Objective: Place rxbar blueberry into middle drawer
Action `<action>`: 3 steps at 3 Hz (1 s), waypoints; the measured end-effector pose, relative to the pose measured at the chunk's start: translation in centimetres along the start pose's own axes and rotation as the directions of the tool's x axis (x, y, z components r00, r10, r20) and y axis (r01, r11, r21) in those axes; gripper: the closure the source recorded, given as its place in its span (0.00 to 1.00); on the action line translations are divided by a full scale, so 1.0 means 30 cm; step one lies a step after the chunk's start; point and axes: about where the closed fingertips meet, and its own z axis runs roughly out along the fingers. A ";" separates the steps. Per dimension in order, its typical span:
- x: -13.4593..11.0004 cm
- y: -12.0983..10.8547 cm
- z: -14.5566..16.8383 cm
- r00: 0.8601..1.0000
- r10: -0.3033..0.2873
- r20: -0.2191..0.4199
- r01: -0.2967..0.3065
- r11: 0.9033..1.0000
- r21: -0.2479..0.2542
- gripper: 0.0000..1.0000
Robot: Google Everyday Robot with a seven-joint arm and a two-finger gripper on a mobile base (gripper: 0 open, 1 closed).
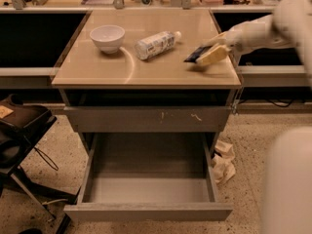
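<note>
From my station I see the robot's white arm point(263, 30) reaching in from the right over the tan rectangular surface point(146, 74), with its pale two-finger hand point(208, 52) at the right-hand edge of that surface, in the front half. The hand is closed on the small flat rxbar blueberry point(194, 56) in its dark navy wrapper: the right end of the bar is pinched between the fingers and the left end juts out toward the middle of the surface. A shadow lies under the bar, so I read it as just above the top, though I cannot be sure it is fully clear. To the left of the bar, well apart from it, a white plastic bottle point(156, 44) lies on its side, cap pointing to the right and back. Farther left a small white round bowl point(107, 37) stands upright. Below the surface, the grey upper drawer front with pale scratch marks point(146, 119) is shut. Under it the wide grey metal middle drawer point(146, 212) is pulled out toward me, its smooth grey floor showing. The bar is up at surface height, not over the drawer but behind and to the right of it. A crumpled pale wad of paper point(223, 161) lies on the speckled floor just beside the drawer's right wall, and a black chair point(19, 126) stands at the left.
</note>
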 end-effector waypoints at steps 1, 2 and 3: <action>-0.147 0.013 -0.349 0.991 -0.054 0.123 0.031 0.982 0.186 1.00; -0.358 0.209 -0.609 0.959 -0.105 0.263 0.039 0.969 0.243 1.00; -0.246 0.451 -0.541 0.960 -0.036 0.276 0.013 0.996 0.086 1.00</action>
